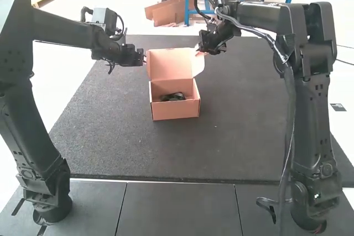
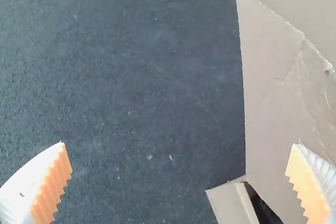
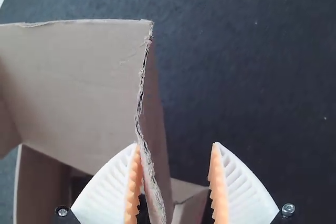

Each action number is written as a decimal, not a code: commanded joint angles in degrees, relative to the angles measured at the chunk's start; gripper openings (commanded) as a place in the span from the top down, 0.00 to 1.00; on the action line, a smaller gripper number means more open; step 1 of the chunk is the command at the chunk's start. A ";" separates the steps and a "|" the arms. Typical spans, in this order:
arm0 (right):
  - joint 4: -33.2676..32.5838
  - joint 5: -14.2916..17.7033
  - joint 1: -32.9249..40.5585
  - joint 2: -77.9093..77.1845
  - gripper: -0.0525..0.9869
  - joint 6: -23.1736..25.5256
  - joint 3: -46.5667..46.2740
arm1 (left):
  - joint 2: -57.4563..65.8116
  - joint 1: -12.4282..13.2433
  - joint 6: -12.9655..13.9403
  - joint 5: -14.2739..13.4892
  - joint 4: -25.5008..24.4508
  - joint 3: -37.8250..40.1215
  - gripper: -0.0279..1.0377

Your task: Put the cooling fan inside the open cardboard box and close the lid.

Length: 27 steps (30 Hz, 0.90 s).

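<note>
The black cooling fan [image 1: 174, 96] already lies inside the small light brown cardboard box [image 1: 174, 109], on its floor, so we judge that only the closing is left. The box sits near the middle of the dark mat [image 1: 110, 136]. Its lid [image 1: 168, 64] stands upright from the wall at the box's 12 o'clock, with a narrow side flap [image 1: 198, 62] angling off the lid at 2 o'clock.

The left gripper [image 1: 139, 58] hangs at the box's 10 o'clock, just beside the lid's edge. Its fingers are spread wide, and we cannot confirm that either orange pad [image 2: 307, 184] touches the cardboard. The right gripper [image 1: 206, 51] is at 1 o'clock, its white ribbed fingers parted and straddling the side flap. One pad lies against the flap's ragged edge and the other stands apart, so nothing is pinched.

We expect the lid to handle as light, thin board: stiff across its face, hinging freely at the crease, easy to crumple at the ragged edges. The box looks light enough to slide on the mat if pushed hard. We would take the lid near its top edge and fold it toward 6 o'clock, steering the flap inside the side wall. The fan needs no further hold.
</note>
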 commanded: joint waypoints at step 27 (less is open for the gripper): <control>0.90 3.32 1.54 -4.49 0.83 -0.85 1.36 | -1.31 -0.29 0.20 0.60 0.83 -0.44 0.06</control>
